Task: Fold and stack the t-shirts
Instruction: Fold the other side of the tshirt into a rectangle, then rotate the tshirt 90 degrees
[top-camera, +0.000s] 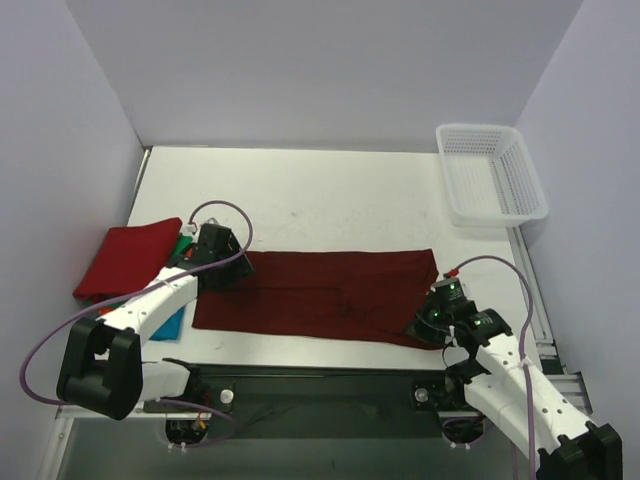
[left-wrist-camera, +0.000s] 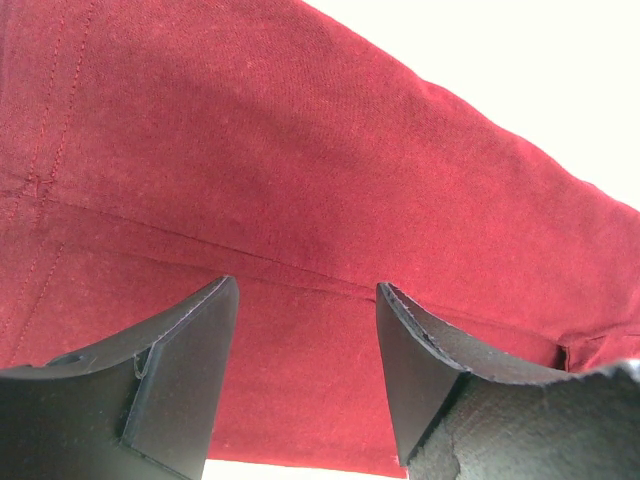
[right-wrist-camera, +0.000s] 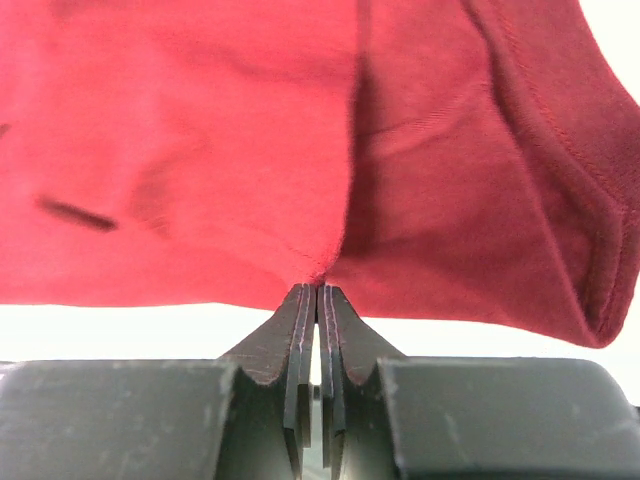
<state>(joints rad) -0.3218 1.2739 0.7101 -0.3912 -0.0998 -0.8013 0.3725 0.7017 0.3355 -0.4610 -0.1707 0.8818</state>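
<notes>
- We take this for a robotics lab test cell, not a home or a shop.
- A bare white table (top-camera: 340, 190) is boxed in by plain pale panels (top-camera: 320, 70) on three sides.
- The left arm (top-camera: 150, 300) and right arm (top-camera: 510, 385) are bolted at its near edge.

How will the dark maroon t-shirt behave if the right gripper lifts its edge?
Likely floppy: the dark maroon t-shirt puckers into a fold where the right gripper pinches it, so it should sag when lifted. It looks thin, so probably light. Pushed, it would likely bunch up rather than slide.
</notes>
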